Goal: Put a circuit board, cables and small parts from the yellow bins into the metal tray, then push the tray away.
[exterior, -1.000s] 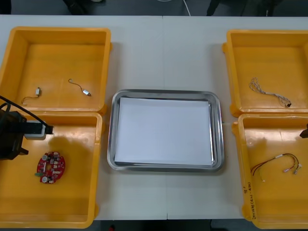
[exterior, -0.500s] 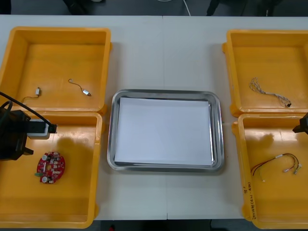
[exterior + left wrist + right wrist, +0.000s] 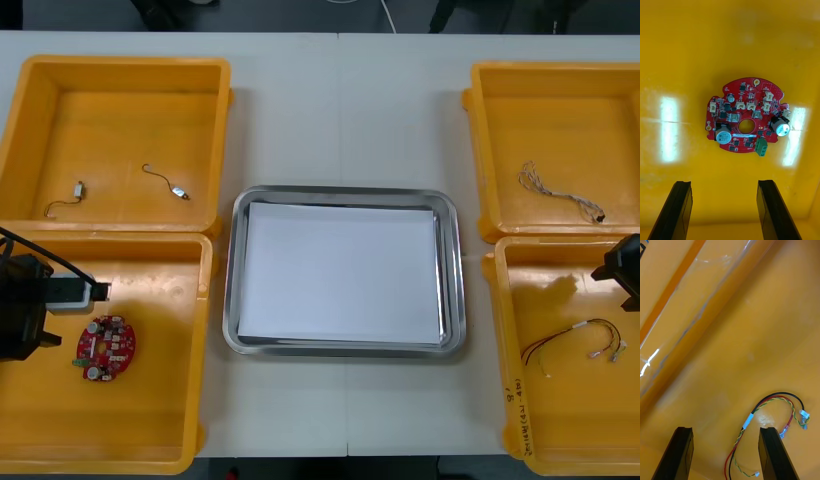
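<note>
Left claw (image 3: 723, 183): fingers apart, hovering over board (image 3: 747, 120) in near left bin (image 3: 150, 420).
Right claw (image 3: 725, 429): fingers apart above cable (image 3: 771, 408), near right bin (image 3: 503, 350).
Tray (image 3: 345, 195): white-lined, centre of surface (image 3: 340, 110), per front view.

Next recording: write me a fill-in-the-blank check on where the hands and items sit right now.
1. The open left hand hangs over the red ____ in the near left bin.
2. The open right hand hangs over the red and yellow ____.
3. The tray is ____ inside.
4. The twisted cable lies in a bin on the table's far ____ side.
Missing words: board; cable; white; right.
</note>
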Motion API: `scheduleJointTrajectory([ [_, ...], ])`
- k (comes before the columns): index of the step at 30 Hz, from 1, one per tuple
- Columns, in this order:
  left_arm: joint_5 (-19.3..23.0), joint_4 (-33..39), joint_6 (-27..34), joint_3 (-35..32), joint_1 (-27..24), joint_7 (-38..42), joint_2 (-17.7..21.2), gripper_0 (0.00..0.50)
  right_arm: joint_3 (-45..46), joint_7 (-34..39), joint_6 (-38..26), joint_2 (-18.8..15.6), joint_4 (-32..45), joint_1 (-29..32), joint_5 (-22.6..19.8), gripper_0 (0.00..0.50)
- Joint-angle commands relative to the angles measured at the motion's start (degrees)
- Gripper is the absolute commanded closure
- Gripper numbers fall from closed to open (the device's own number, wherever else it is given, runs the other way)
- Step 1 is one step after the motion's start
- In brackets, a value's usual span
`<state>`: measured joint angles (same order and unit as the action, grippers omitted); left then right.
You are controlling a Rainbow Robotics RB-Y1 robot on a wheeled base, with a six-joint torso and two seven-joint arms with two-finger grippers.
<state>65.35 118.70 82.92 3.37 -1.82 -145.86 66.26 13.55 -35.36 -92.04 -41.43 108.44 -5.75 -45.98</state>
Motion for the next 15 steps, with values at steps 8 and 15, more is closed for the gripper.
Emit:
scheduleJointTrajectory([
  [8, -1.27, 2.06, -5.57, -1.96, 7.00, -9.14, -0.52, 0.000, -1.86, 1.52, 5.29, 2.49, 0.19, 3.02, 1.86, 0.000],
  [15, -2.15, 1.97, -7.95, -1.52, 9.20, -9.14, -0.52, 0.000, -2.65, 1.26, 6.79, 3.28, 0.19, 4.78, 2.56, 0.000],
])
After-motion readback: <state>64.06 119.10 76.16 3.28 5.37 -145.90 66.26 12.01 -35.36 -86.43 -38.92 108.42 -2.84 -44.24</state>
